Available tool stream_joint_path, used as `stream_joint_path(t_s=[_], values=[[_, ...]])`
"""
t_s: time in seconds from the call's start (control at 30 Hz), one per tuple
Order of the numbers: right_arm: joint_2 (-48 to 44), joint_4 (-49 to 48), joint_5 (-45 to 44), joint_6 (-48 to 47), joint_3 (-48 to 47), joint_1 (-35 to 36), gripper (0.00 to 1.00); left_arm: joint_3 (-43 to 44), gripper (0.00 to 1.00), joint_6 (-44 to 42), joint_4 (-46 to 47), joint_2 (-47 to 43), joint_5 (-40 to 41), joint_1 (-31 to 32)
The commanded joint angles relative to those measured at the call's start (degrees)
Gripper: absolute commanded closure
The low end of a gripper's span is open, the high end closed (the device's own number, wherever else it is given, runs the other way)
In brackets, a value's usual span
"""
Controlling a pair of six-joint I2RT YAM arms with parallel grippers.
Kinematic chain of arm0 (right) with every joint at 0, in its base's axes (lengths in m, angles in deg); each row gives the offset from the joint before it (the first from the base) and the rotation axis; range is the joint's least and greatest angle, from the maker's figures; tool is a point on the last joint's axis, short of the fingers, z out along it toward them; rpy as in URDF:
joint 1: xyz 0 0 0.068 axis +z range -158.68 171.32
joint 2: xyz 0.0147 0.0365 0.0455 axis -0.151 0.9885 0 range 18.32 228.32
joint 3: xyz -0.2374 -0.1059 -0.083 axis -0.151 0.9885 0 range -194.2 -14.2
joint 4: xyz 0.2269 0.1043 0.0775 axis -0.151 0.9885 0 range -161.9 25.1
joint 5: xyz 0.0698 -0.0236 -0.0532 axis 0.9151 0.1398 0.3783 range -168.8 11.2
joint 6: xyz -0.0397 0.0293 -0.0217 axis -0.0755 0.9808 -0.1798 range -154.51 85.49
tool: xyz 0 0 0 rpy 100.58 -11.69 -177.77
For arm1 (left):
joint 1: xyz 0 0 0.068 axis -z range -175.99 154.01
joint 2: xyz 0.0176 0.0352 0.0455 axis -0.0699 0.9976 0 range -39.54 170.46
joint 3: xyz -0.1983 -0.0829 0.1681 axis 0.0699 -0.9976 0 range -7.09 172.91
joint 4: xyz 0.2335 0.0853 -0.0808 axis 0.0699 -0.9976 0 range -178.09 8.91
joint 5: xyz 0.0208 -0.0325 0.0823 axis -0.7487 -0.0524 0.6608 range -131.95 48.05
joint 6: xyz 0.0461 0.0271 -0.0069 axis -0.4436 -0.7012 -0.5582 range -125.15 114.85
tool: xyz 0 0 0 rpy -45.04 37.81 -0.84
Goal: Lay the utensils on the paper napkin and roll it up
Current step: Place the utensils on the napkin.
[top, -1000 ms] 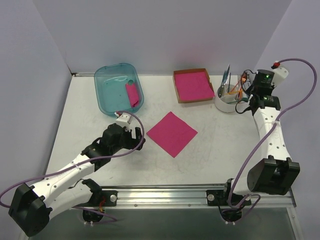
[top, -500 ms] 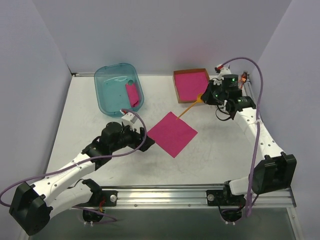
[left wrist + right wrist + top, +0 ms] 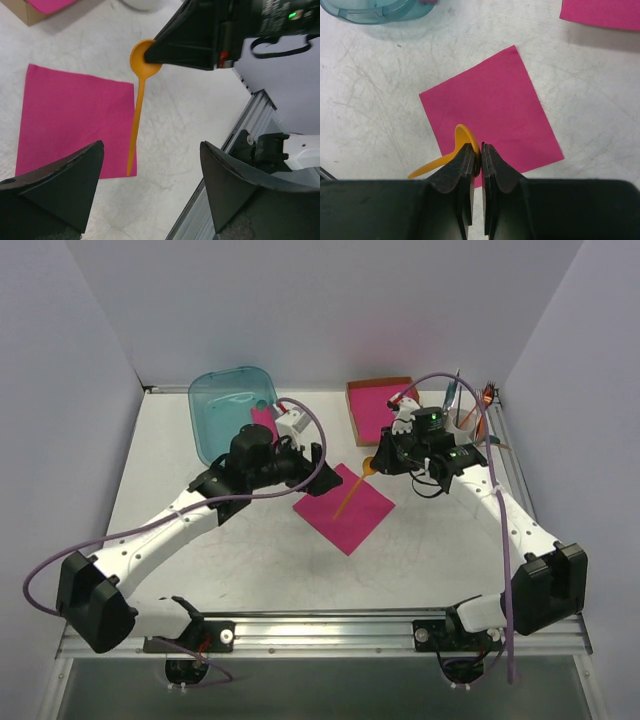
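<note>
As the top view has it, the right end effector [image 3: 385, 460] is clenched on the orange spoon [image 3: 352, 492] over the paper napkin [image 3: 350, 528] mid-desk, so nothing is laid down yet. Left wrist view: the left end effector [image 3: 151, 145] gapes wide, empty. Right wrist view: the pinch is on the bowl's rim, and I'd say the fork and the rolling remain.

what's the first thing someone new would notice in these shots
The bright orange spoon stands out, pinched by its bowl in the shut right pincer. Its handle slants over the magenta paper napkin, a vivid square in the middle of the white table, while the left pincer hangs wide open at the napkin's far-left edge.
</note>
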Motion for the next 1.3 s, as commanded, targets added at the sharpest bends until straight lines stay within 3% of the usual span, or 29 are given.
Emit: stream_joint_path(t_s=[0.0, 0.2, 0.43, 0.87, 0.93, 0.97, 1.03, 1.07, 1.1, 1.13, 1.2, 1.27], values=[[-3.48, 0.6, -0.35, -0.9, -0.78, 0.4, 1.0, 3.48, 0.15, -0.4, -3.28, 5.81, -4.01, 1.05], [-3.13, 0.08, 1.83, -0.55, -0.96, 0.93, 1.0, 8.13, 0.17, -2.42, -5.91, 12.75, -1.74, 5.18], [-2.69, -0.44, 2.28, -0.38, -0.87, 2.33, 1.0, 10.16, 0.33, -2.24, -6.35, 15.4, 0.63, 6.24], [-2.95, 0.17, 3.24, -0.38, -0.96, 3.74, 1.0, 12.1, 0.48, -3.65, -8.29, 18.92, 4.33, 6.77], [-3.04, 0.17, 3.33, -0.46, -0.96, 3.83, 1.0, 12.19, 0.55, -3.65, -8.12, 19.27, 4.51, 6.86], [-3.13, 0.17, 3.25, -0.46, -0.96, 3.92, 1.0, 12.19, 0.64, -3.65, -8.11, 19.27, 4.51, 6.86], [-3.13, 0.17, 3.42, -0.55, -0.78, 3.92, 1.0, 12.01, 0.73, -3.39, -7.68, 19.27, 4.86, 6.94], [-3.13, 0.08, 3.51, -0.73, -0.78, 3.92, 1.0, 12.1, 0.87, -3.21, -7.5, 19.36, 4.95, 6.86], [-3.22, -0.01, 3.51, -0.73, -0.61, 3.92, 0.99, 12.01, 0.93, -3.04, -7.24, 19.53, 5.03, 6.94], [-3.22, -0.35, 2.9, -0.55, -0.43, 3.92, 0.9, 11.75, 0.97, -2.6, -6.63, 19.62, 5.04, 6.94], [-3.56, -0.62, 1.23, 0.32, -0.08, 3.92, 0.67, 10.96, 0.98, -1.81, -5.66, 19.62, 5.38, 6.94], [-4.09, -1.93, -1.13, 2.07, 1.06, 3.31, 0.58, 8.95, 0.98, 0.47, -3.73, 19.27, 7.49, 7.03]])
